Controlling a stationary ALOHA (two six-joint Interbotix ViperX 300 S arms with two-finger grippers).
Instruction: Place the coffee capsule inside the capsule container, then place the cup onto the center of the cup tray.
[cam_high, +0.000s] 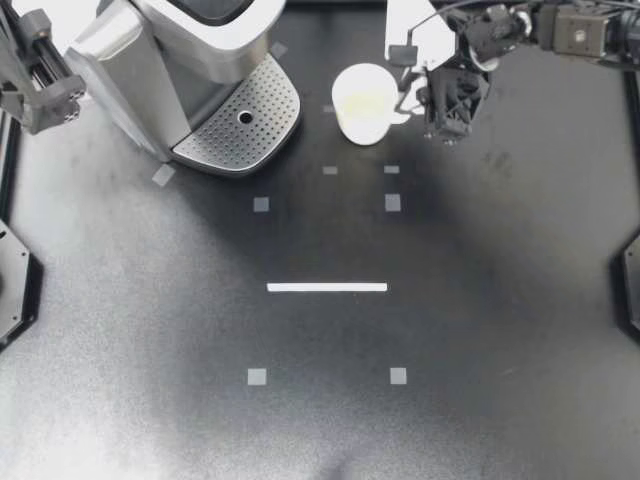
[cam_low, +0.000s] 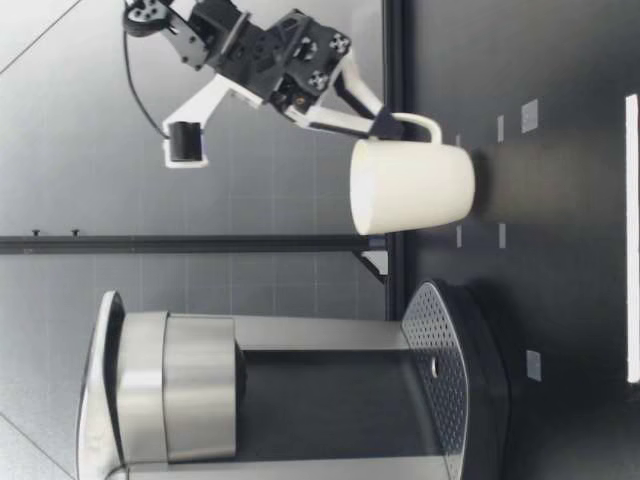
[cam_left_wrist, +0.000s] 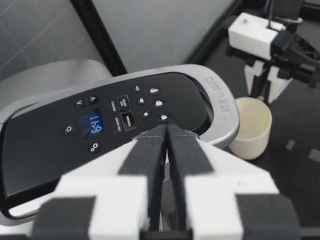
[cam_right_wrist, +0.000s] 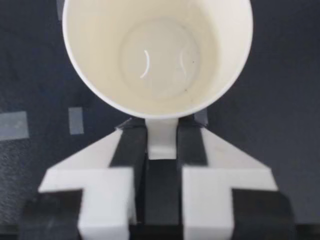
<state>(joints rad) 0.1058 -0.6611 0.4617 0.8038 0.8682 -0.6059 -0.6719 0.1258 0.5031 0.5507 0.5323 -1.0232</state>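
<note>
My right gripper (cam_high: 408, 108) pinching cup (cam_high: 364, 102) by handle, cup at 3 o'clock of tray (cam_high: 240, 125); my left gripper (cam_high: 48, 98) fingers pressed together above machine (cam_high: 150, 40)

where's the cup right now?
Top view: the cup is just right of the cup tray, not on it, with its handle clamped in my right gripper.

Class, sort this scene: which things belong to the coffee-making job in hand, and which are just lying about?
Belong to the job: cup; cup tray; coffee machine; right gripper, jaws shut on the cup's handle.
Just lying about: grey tape squares; white strip.
</note>
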